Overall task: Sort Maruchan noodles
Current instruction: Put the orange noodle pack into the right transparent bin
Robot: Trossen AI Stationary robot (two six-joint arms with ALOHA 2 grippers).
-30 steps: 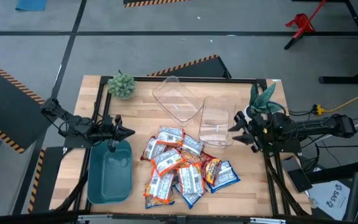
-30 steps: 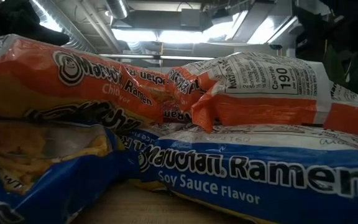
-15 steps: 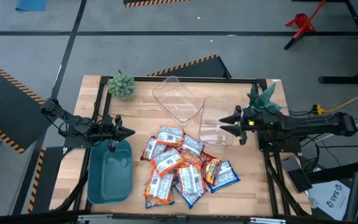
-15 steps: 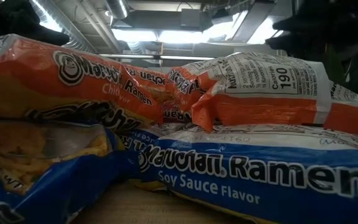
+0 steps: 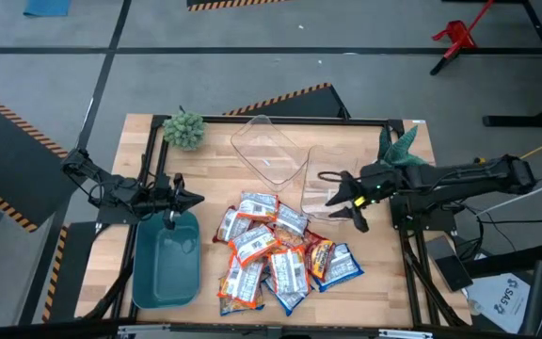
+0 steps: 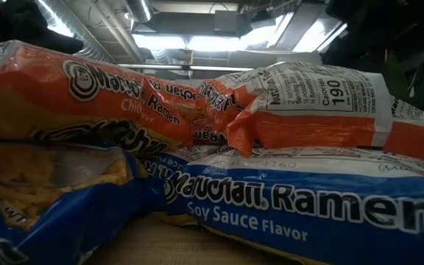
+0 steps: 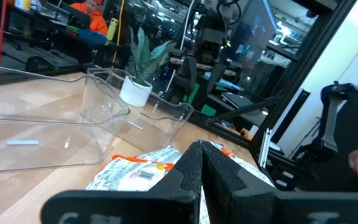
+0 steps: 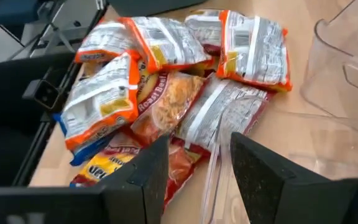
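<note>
We see the right gripper (image 5: 344, 201) with its jaws partly open and empty, hovering over the near edge of a clear bin (image 5: 329, 183), just beside the Maruchan noodles (image 5: 278, 250). The packets lie heaped at the table's (image 5: 215, 160) front middle, touching and overlapping. The left gripper (image 5: 194, 199) waits with jaws closed on nothing above the teal bin's (image 5: 165, 264) far end. That bin holds nothing; a second clear bin (image 5: 268, 149) behind looks empty too. Bare wood stays open left of the pile.
</note>
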